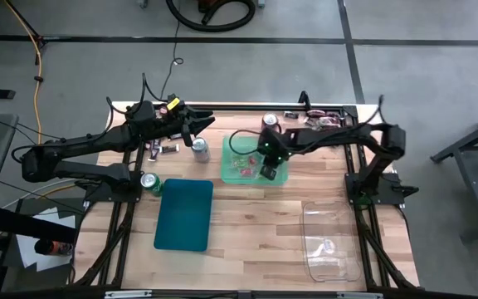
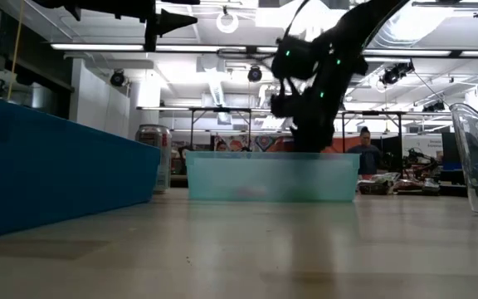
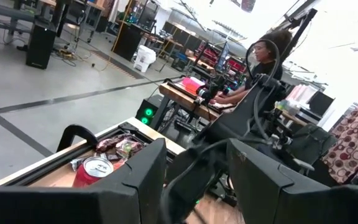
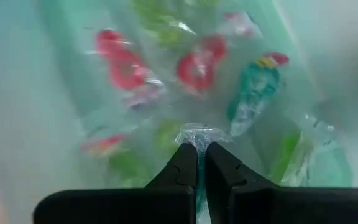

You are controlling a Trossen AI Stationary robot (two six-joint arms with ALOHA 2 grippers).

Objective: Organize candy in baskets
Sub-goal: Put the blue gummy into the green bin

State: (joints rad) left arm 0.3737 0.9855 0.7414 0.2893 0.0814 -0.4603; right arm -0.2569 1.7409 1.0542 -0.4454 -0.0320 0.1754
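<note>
Even, bright overhead light falls on the pale wooden plank desk (image 1: 256, 220) in the high view, with only soft, short shadows under the arms and the opaque dark teal plastic basket (image 1: 184, 213). The low view is backlit: long ceiling strip lights (image 2: 222, 48) glare white, leaving the arms as near silhouettes, and the desk surface nearest the lens is blurred. The left wrist view blows out to white at its upper right. The right wrist view is heavily out of focus: wrapped candies (image 4: 197, 68) beyond the right end effector (image 4: 201, 163) are smeared colour patches, while its dark fingers stay sharp.
</note>
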